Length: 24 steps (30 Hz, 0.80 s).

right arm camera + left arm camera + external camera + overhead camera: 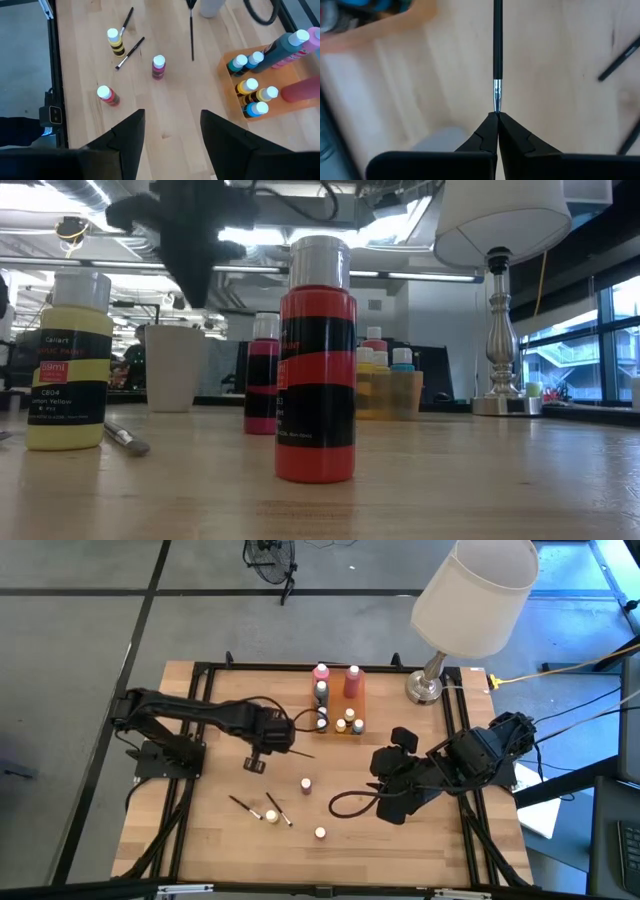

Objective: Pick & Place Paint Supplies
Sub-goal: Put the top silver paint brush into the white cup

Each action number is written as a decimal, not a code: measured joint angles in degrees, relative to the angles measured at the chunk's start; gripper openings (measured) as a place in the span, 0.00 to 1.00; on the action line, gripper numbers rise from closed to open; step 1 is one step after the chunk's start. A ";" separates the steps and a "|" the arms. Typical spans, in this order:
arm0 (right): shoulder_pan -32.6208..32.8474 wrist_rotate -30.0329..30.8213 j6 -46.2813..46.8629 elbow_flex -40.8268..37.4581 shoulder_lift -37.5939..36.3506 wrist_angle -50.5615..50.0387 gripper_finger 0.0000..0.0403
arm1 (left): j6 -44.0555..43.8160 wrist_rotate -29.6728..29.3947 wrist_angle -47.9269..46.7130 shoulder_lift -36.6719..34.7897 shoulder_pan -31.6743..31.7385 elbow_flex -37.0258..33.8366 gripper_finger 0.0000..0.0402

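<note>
My left gripper is above the table's middle, shut on a thin dark brush that also shows in the right wrist view. An orange tray at the far middle holds several small bottles and taller pink and red bottles. Three small bottles stand loose on their bases: magenta, red and yellow. Two more brushes lie flat near the yellow bottle. My right gripper hangs open, high over the table's right part, with nothing between its fingers. My left gripper pinches the brush between its two fingertips at the bristle end, just past the metal ferrule. The fingers point steeply down and the brush sticks out sideways from them, roughly level. Its dark handle slants away toward the tray.
A lamp with a big white shade and a metal base stands at the far right corner. A black cable loop sticks out from my right arm. Bare wood shows between the loose bottles and the tray.
</note>
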 joint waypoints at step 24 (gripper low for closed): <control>0.17 -0.20 -5.54 0.00 0.00 1.73 0.49 | -10.96 -17.46 -25.18 -1.26 -4.81 13.41 0.00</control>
